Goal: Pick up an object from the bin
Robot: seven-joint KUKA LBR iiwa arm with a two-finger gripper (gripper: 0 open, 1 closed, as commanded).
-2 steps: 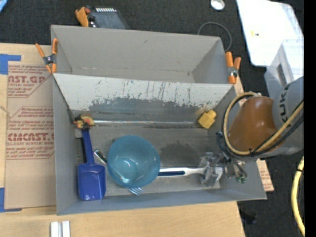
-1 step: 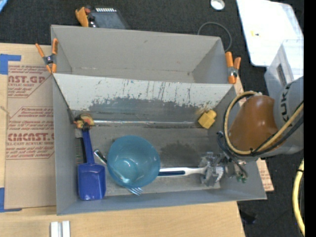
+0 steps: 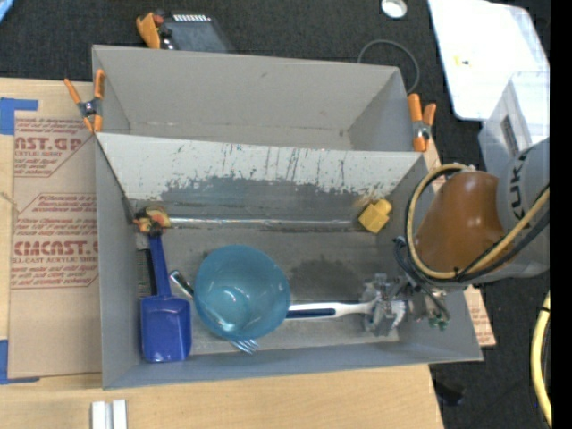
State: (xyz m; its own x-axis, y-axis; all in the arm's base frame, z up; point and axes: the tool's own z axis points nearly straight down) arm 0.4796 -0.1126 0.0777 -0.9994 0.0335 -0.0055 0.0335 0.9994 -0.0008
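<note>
**Orange-brown wrist cover (image 3: 456, 222) uppermost; bin stock as we find it**

We log the wrist cover highest, over the right end of the grey bin (image 3: 268, 88). Beneath it, the gripper (image 3: 386, 307) sits low at the front right of the floor, at the right end of a white-handled utensil (image 3: 326, 309). We cannot tell whether it is open or closed.

- White-handled utensil: flat along the front, left end running under a pale blue bowl (image 3: 241, 293).
- Dark blue scoop (image 3: 164, 320): just left of the bowl, handle pointing rearward.
- Small yellow block (image 3: 375, 214): foot of the back wall, right side.
</note>
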